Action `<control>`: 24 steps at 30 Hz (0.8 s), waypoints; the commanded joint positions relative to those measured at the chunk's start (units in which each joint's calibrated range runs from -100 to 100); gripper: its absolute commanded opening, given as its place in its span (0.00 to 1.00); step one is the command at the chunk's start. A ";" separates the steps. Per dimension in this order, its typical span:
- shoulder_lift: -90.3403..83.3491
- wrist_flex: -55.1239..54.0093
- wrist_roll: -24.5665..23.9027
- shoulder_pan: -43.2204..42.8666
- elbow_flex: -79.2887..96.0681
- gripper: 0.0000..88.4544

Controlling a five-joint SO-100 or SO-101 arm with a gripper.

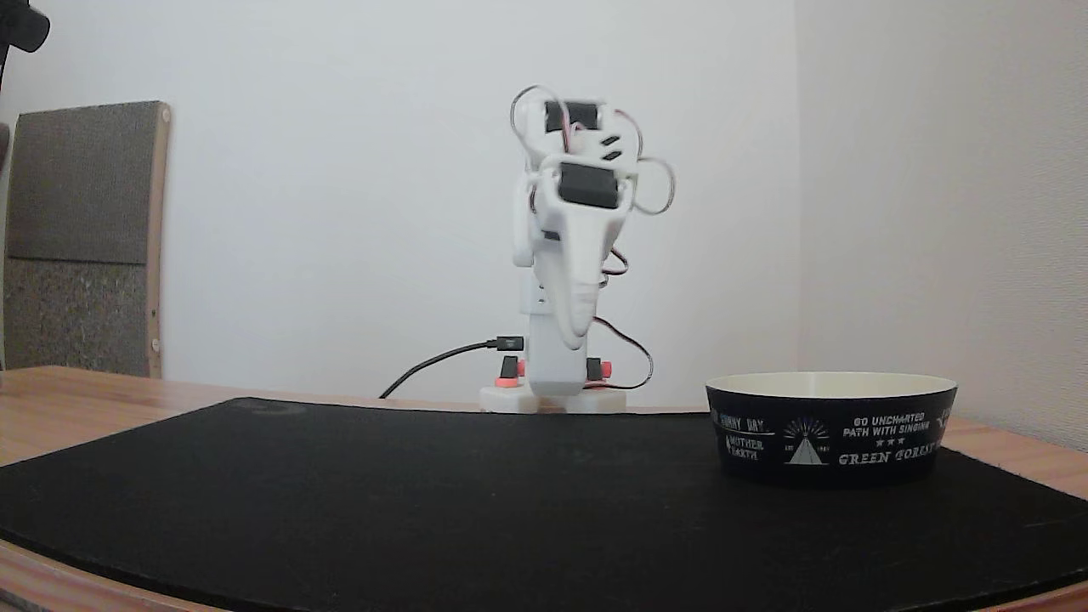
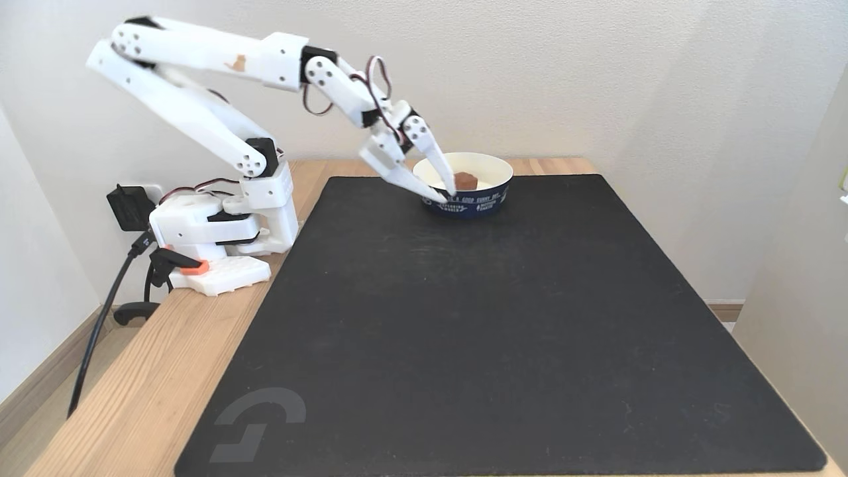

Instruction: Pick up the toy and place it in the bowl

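White walls stand behind a wooden counter [image 2: 165, 371] with a big black mat [image 2: 503, 318] on top. In a fixed view from above, the white arm [image 2: 199, 119] reaches out in front of the bowl [image 2: 493, 173] at the far edge of the mat. The fingers [image 2: 447, 195] are nearly closed and hold nothing. Their tips hang in the air above the mat, away from the bowl. The toy [image 2: 466, 180] lies inside the bowl, on the cream bottom, well away from the finger tips. So the job looks done.

In a fixed view from low down, the bowl [image 1: 831, 429] sits on the mat at the right, and the arm [image 1: 571, 255] stands behind it.

What could go wrong now? The finger tips are raised and well to the side of the rim. But if the arm swings low toward the bowl, a finger could catch the rim and push or tip the bowl. Then the toy might roll out.
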 commanded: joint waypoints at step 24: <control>-54.20 16.24 -5.04 -3.46 33.84 0.03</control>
